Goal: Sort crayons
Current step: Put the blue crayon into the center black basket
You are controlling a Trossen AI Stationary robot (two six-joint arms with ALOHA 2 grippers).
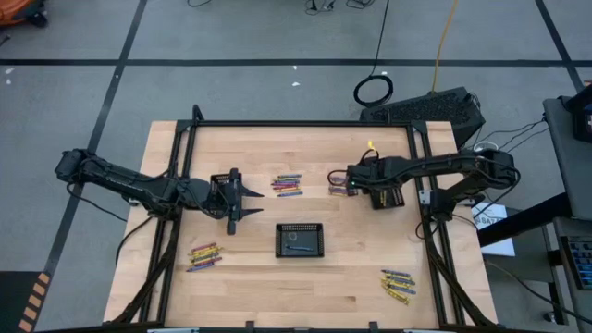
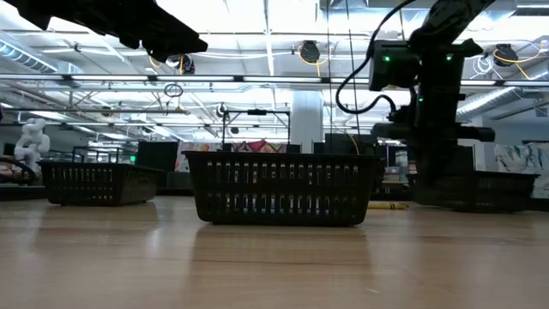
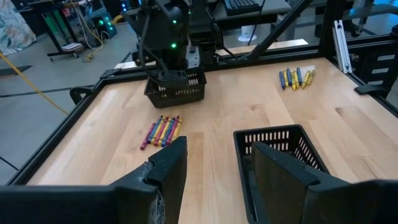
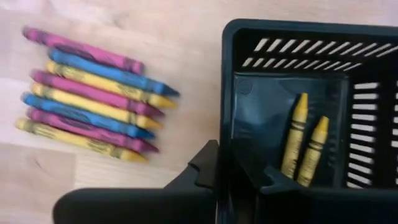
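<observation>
Left tool (image 1: 248, 196) fingers parted, right tool (image 1: 340, 178) fingers together

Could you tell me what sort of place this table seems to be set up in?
Probably a robotics lab or workshop hall: a wooden table in a black frame, grey floor marked with dark tape lines, loose cables lying about, and exposed ceiling pipework with strip lights.

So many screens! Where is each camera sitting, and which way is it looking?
High view: overhead, looking straight down on the wooden table, both dark arms and the middle black slotted basket.
Low view: at tabletop height, looking level at that basket and the room; arms hang from above.
Left wrist view: on the left arm, looking past its open left gripper at the basket and mixed-colour crayon row.
Right wrist view: on the right arm, looking down at the same crayon row and two yellow crayons in another basket.
</observation>
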